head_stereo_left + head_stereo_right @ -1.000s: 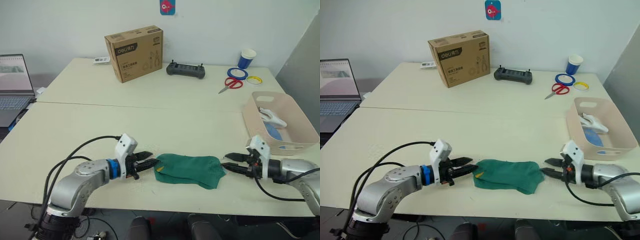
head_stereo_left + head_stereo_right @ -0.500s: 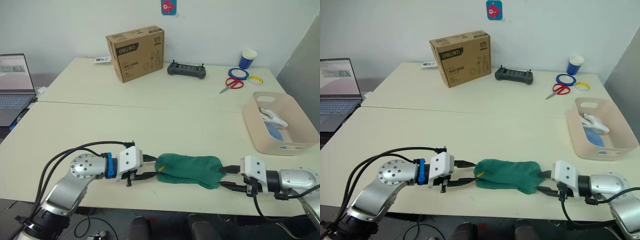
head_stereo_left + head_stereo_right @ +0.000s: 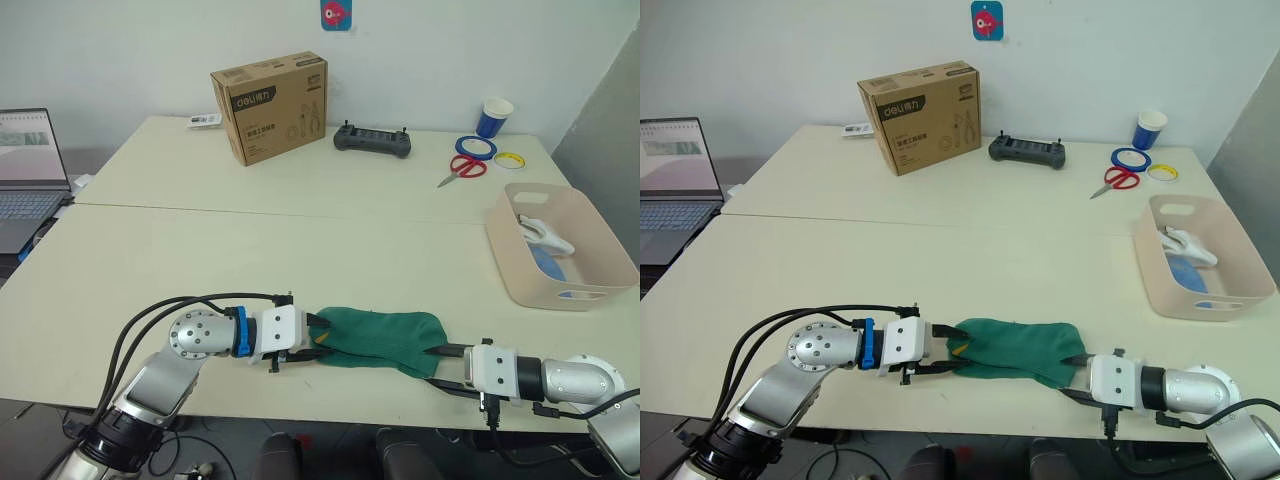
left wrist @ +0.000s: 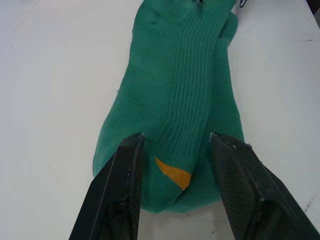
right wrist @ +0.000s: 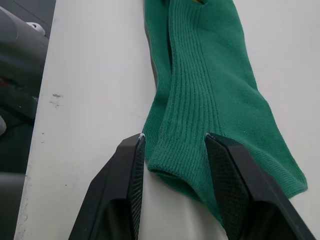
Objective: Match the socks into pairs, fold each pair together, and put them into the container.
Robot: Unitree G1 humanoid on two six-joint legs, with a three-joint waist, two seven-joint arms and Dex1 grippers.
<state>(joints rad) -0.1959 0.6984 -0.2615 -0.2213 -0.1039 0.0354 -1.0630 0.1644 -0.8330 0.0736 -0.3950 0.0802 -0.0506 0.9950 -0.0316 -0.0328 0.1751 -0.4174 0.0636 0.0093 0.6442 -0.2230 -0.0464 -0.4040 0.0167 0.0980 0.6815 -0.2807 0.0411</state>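
Observation:
Two dark green socks (image 3: 378, 340) lie stacked flat near the table's front edge, with a small yellow mark (image 4: 172, 176) at the left end. My left gripper (image 3: 316, 338) is open and low on the table, its fingers (image 4: 127, 185) straddling the left end of the socks (image 4: 180, 90). At the other end, my right gripper (image 3: 438, 357) is also open, with the ribbed cuff (image 5: 200, 100) lying between its fingers (image 5: 225, 180). The pale pink-beige container (image 3: 545, 188) stands at the right and holds a white sock (image 3: 545, 235) and a light blue sock (image 3: 548, 263).
A brown cardboard box (image 3: 268, 105), a black controller (image 3: 372, 140), red scissors (image 3: 460, 168), tape rolls (image 3: 474, 147) and a blue cup (image 3: 493, 117) sit along the table's far side. A laptop (image 3: 28, 170) is at the far left.
Both grippers turned their wrists and slid inward along the table. Their open fingers now reach around the two ends of the green socks, which have stayed in place.

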